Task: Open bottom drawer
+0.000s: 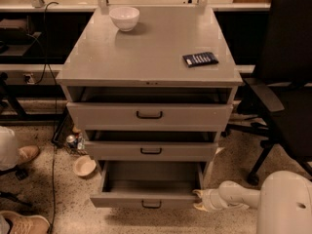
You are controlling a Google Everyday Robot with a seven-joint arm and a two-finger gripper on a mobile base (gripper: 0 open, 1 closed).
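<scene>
Pincer (198, 200) at right corner of bottom drawer (146, 199); arm (285, 204) cropped.

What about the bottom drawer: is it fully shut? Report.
No, the bottom drawer stands pulled well out, its plain grey inside showing, with the gripper at its front right corner.
</scene>
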